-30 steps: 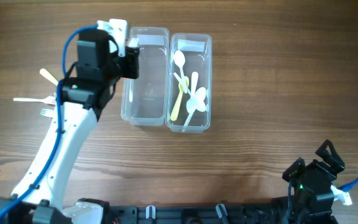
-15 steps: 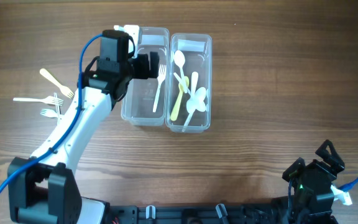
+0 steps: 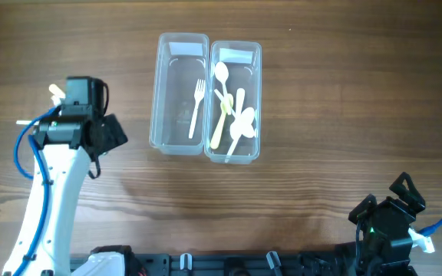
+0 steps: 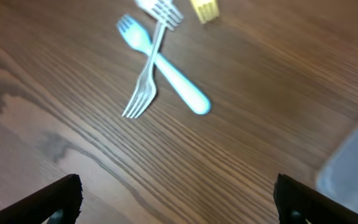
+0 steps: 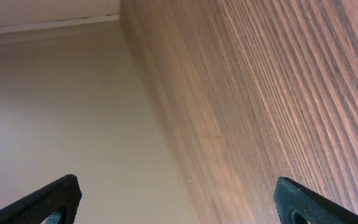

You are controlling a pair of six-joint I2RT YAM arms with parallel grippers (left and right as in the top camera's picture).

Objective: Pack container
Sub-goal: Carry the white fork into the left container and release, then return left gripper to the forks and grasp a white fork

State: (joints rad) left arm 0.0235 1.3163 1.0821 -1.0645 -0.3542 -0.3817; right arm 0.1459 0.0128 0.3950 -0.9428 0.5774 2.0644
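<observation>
Two clear containers stand side by side at the back middle. The left container (image 3: 167,130) holds one white fork (image 3: 196,107). Several white and yellow spoons (image 3: 232,115) lie in the right container (image 3: 255,73). My left gripper (image 3: 113,136) hovers open and empty over the table, left of the containers. In the left wrist view its jaws (image 4: 178,205) stand wide apart, with a white fork (image 4: 145,84) crossed over a light blue fork (image 4: 173,78) ahead of them and a yellow fork tip (image 4: 204,9) beyond. My right gripper (image 3: 390,218) is open and empty at the front right edge.
The left arm (image 3: 48,199) covers most of the loose forks in the overhead view; a yellow end (image 3: 54,92) and a white handle (image 3: 23,123) stick out. The right wrist view shows the table edge (image 5: 166,124) and a pale surface beyond it.
My left gripper opened over the left container and left the white fork inside it. It then swung back left and down over the loose forks. The right arm stayed still.
</observation>
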